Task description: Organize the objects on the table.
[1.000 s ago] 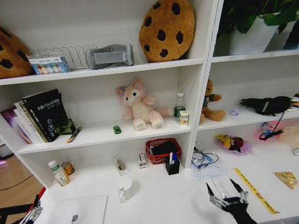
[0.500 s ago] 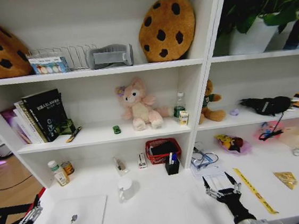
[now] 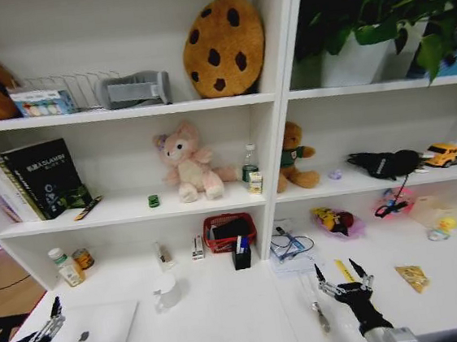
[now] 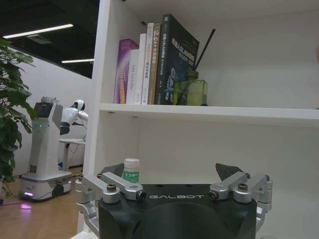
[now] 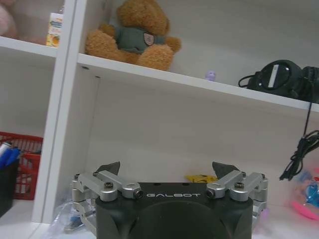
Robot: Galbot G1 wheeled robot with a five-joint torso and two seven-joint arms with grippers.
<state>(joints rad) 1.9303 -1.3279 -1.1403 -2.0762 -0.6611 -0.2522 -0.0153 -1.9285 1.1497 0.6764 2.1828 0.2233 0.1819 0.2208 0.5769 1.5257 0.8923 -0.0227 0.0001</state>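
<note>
head view downward over table (image 3: 228,318), wrist views facing shelving (image 3: 278,133)

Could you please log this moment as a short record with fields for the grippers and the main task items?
left gripper: open, at the desk's near left edge beside the laptop
right gripper: open, raised over the desk, right of centre
laptop: closed, flat on the desk
green toy car: on the middle shelf, left of the pink plush toy
</note>
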